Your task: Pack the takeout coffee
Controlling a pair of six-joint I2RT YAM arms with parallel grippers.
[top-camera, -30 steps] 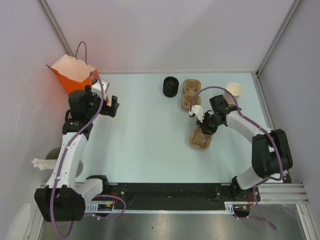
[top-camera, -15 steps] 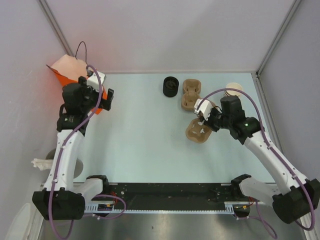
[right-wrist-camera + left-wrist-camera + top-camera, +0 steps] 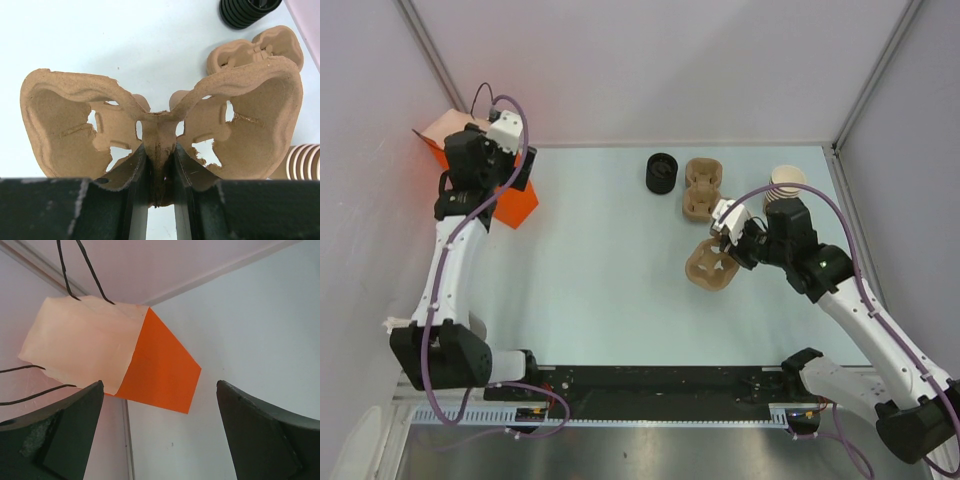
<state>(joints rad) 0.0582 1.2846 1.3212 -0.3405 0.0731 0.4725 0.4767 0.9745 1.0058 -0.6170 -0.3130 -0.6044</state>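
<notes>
The takeout coffee is out of view. My right gripper (image 3: 732,250) (image 3: 160,175) is shut on the centre ridge of a moulded brown cup carrier (image 3: 708,266) (image 3: 65,130) and holds it off the table at centre right, both pockets facing the wrist camera. My left gripper (image 3: 517,172) (image 3: 160,440) stands wide open with nothing between its fingers, at the back left. It hangs just over an orange paper bag (image 3: 516,206) (image 3: 162,365) with a pale inside and black cord handles.
A second brown carrier (image 3: 701,188) (image 3: 260,45) lies at the back. A stack of black lids (image 3: 661,172) (image 3: 247,10) stands to its left. A stack of tan cups (image 3: 785,183) (image 3: 303,161) stands by the right wall. The bag leans into the back-left corner.
My left arm has swung back and left until its gripper is over the orange bag. My right gripper has lifted the carrier up.
</notes>
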